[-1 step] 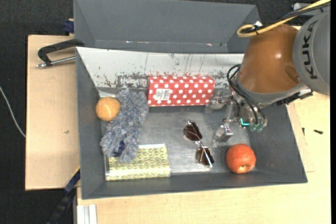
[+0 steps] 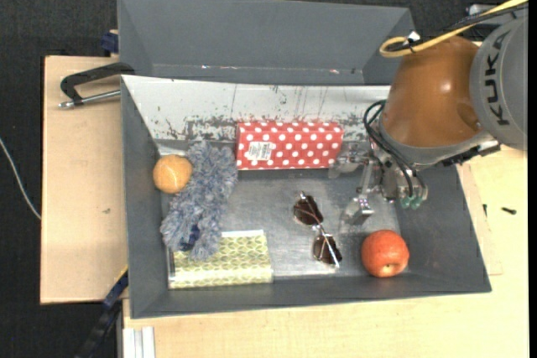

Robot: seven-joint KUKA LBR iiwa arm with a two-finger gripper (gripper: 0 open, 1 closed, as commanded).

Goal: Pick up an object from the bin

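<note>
Hanging low over the right half of the bin [image 2: 277, 33], the gripper [image 2: 362, 207] sits just behind a red apple [image 2: 385, 253]. The apple is round and glossy, with a paler yellowish patch low on its skin, and lies near the front right corner. We cannot tell whether the tool is released or clenched, and we see nothing held in it; it seems to hover over bare grey metal. Just to its left lies a pair of sunglasses [image 2: 317, 228] with dark lenses and a thin frame. Behind it, a red box with white polka dots [image 2: 289, 145] stands against the back wall. Farther left we find a shaggy blue-grey cloth [image 2: 201, 197], a smooth orange ball [image 2: 172, 174] touching it, and a flat green patterned pad [image 2: 222, 258] at the front.
</note>
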